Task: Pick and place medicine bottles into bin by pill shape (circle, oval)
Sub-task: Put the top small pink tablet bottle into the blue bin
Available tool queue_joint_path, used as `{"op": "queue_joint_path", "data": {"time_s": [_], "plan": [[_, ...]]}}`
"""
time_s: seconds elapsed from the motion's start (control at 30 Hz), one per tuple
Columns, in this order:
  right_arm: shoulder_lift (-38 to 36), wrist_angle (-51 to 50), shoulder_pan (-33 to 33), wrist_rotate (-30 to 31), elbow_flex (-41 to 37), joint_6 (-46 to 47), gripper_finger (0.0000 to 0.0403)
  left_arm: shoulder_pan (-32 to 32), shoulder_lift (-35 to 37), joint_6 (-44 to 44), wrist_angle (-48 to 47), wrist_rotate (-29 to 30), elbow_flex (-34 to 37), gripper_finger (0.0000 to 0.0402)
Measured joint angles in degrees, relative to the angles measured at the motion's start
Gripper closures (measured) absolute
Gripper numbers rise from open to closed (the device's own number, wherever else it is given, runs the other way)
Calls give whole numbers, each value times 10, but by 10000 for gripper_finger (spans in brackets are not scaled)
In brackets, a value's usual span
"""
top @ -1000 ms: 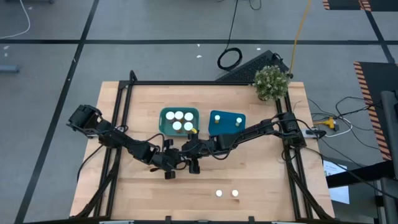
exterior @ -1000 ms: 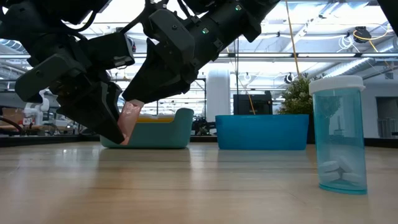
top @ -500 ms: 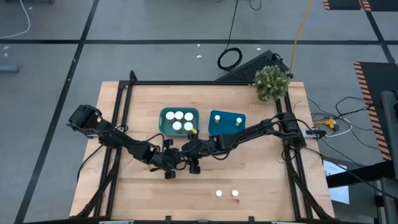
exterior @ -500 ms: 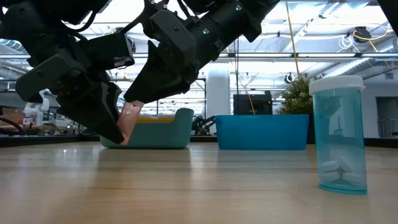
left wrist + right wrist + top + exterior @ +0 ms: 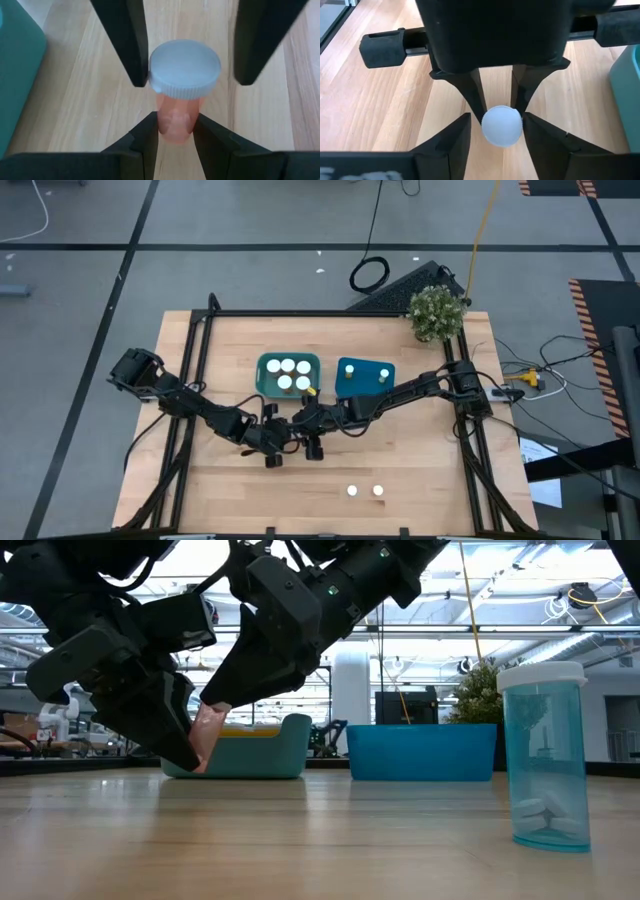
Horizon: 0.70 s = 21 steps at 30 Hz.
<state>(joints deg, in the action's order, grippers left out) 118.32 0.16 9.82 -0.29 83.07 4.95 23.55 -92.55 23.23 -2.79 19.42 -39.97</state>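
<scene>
Medicine bottles are partly sorted. From left to right on the table (image 5: 420, 470): the left gripper (image 5: 275, 438) comes first. Its two fingers are squeezed onto the body of a pink bottle (image 5: 176, 112) with a white cap (image 5: 185, 67), held low over the wood, in front of the bins. Just beside it is the right gripper (image 5: 312, 442). Its fingers stand one on each side of the same cap, but with a gap, so it is open and not pinching. I think one arm is passing the bottle to the other.

Behind them sits the teal bin (image 5: 266, 364) with five white caps in it. Next to it is the blue bin (image 5: 345, 387), with two small bottles showing inside.

Farther right and nearer the front edge, two bottles (image 5: 365, 491) wait side by side. One is a clear blue bottle (image 5: 545, 755) with white pills at its bottom.

So seven look done, one is in hand, and two are left.
</scene>
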Motion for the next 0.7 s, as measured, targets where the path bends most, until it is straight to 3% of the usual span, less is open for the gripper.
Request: {"op": "queue_joint_path", "data": {"time_s": [0.33,0.7], "plan": [[0,-1,0,-3,0,0,280,0,0,1,4,-3,0,282],[0,-4,0,-13,0,-13,271,5,0,4,5,-3,0,282]]}}
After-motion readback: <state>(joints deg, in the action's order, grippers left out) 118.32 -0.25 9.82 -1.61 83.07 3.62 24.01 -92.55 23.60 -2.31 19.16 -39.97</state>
